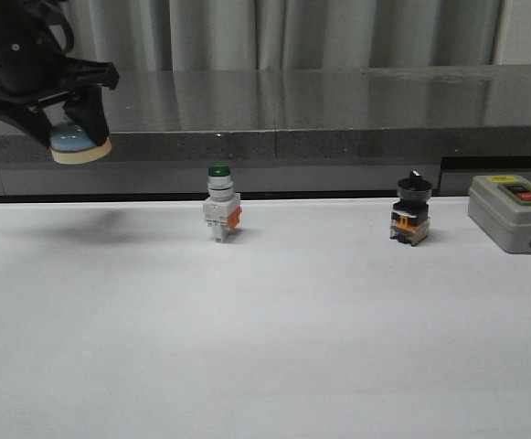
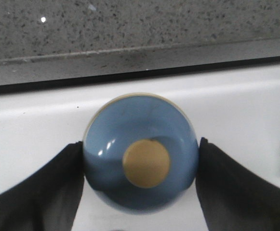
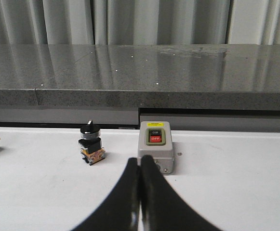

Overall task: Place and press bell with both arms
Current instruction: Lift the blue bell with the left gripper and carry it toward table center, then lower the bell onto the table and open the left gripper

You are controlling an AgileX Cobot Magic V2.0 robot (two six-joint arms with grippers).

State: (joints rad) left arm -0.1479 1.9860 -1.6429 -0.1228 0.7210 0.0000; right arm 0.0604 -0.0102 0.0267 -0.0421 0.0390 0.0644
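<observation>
The left end effector (image 1: 62, 117) grips the light-blue bell (image 1: 79, 144) aloft at upper left. The right end effector (image 3: 140, 179) is closed, empty, above the white surface (image 1: 265, 347).

Three switches in a row on a desk (image 1: 265, 347).
Push-button (image 1: 221, 203) left, knob switch (image 1: 412, 211) middle, switch box (image 1: 512, 212) right; bell (image 1: 79, 142) above far left.

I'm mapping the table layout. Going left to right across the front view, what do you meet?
Left gripper holding the bell in the air → green-capped push-button → black-knobbed switch → grey on/off box.
</observation>
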